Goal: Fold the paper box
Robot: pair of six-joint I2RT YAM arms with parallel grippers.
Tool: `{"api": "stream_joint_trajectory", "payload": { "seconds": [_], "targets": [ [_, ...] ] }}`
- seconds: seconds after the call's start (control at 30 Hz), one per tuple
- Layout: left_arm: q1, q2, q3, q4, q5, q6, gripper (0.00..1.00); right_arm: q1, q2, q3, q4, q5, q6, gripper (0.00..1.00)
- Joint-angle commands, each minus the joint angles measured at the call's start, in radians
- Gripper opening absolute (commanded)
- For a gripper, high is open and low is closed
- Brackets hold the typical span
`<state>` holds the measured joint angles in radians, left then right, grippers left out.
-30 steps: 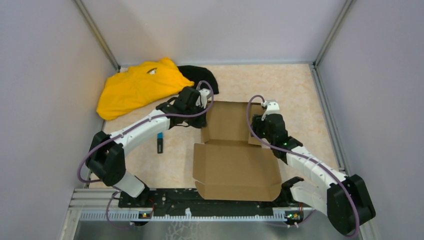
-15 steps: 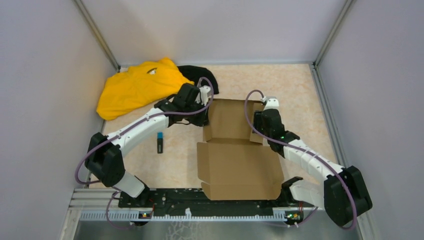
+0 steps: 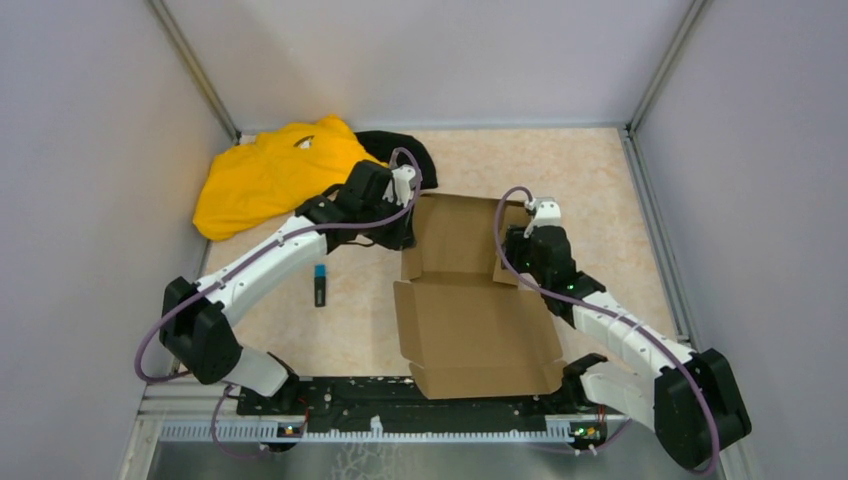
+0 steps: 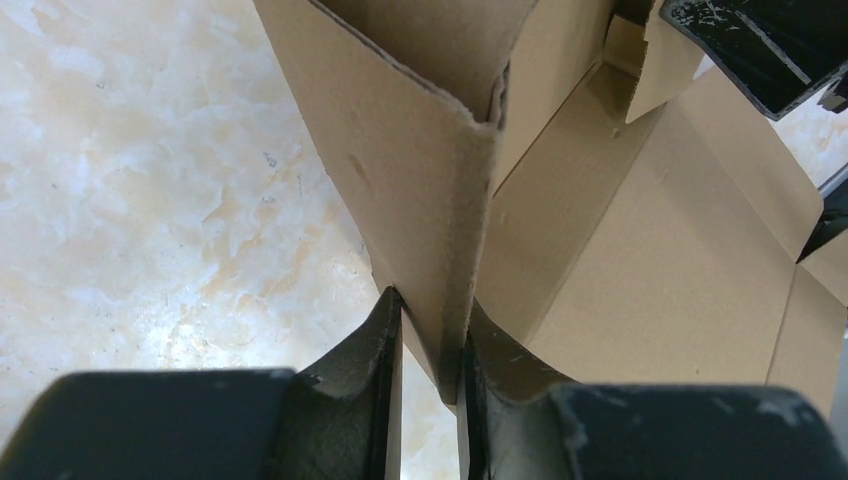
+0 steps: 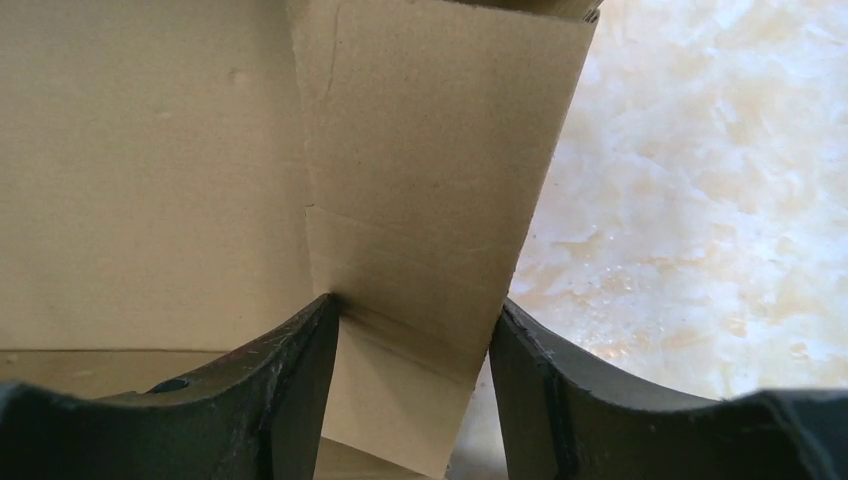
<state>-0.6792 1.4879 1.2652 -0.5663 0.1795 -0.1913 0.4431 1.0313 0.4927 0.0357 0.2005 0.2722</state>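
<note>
Shifted slightly rightward on the counter (image 3: 600, 190), the paper box (image 3: 475, 320) lies between both arms. On its raised left wall the left end effector (image 4: 432, 310) is clenched. The right end effector (image 5: 412, 305) straddles the right flap, grip undetermined; side walls appear under formation.

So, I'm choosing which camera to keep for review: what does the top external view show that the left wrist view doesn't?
Only top external: the yellow cloth, the black cloth, a small black-and-blue object lying on the table, and the whole outline of the paper box. Only left wrist: the left gripper close up, its fingers pressed on either side of an upright folded cardboard wall. Both: the paper box and the table.
</note>
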Motion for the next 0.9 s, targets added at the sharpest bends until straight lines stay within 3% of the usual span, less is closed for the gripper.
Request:
{"api": "stream_joint_trajectory", "payload": {
  "seconds": [0.0, 0.27, 0.43, 0.57, 0.77, 0.83, 0.87],
  "targets": [
    [-0.022, -0.068, 0.07, 0.043, 0.174, -0.029, 0.24, 0.0, 0.002, -0.06, 0.131, -0.134, -0.005, 0.56],
    [-0.022, -0.078, 0.048, 0.047, 0.205, -0.03, 0.24, 0.0, 0.098, -0.091, 0.289, -0.232, 0.034, 0.61],
    [-0.022, -0.083, 0.051, 0.041, 0.211, -0.025, 0.25, 0.001, 0.145, -0.034, 0.161, -0.009, 0.056, 0.45],
    [-0.023, -0.086, 0.066, 0.038, 0.236, -0.019, 0.25, 0.013, 0.164, 0.004, 0.099, 0.092, 0.055, 0.38],
    [-0.023, -0.102, 0.069, 0.037, 0.251, -0.014, 0.25, 0.016, 0.115, -0.022, 0.138, 0.075, 0.044, 0.29],
    [-0.025, -0.111, 0.069, 0.037, 0.253, -0.013, 0.25, 0.022, 0.076, -0.047, 0.163, 0.057, 0.035, 0.16],
    [-0.026, -0.117, 0.068, 0.037, 0.255, -0.009, 0.25, 0.024, 0.056, -0.053, 0.164, 0.052, 0.031, 0.15]
  ]
}}
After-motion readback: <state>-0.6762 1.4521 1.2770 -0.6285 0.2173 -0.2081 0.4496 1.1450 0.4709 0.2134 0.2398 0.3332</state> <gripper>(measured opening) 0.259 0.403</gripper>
